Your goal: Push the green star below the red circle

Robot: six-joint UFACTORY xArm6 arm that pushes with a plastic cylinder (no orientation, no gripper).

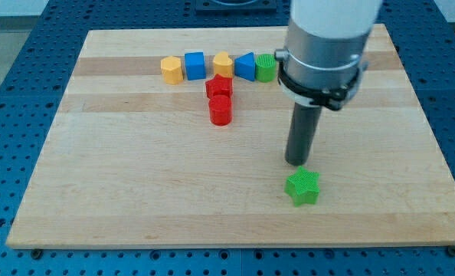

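The green star (pixel 302 187) lies on the wooden board (pixel 135 192) toward the view's bottom right of centre. My tip (pixel 297 162) stands just above the star's top edge in the view, very close to it or touching. The red circle (pixel 220 110) stands left of centre near the view's top, well to the left of and above the star. A red block (pixel 219 87) of unclear shape sits directly above the red circle, touching it.
A row of blocks lies near the view's top: a yellow hexagon (pixel 171 69), a blue block (pixel 194 65), a yellow heart (pixel 223 63), a blue block (pixel 245 66) and a green block (pixel 266 67) partly hidden by the arm.
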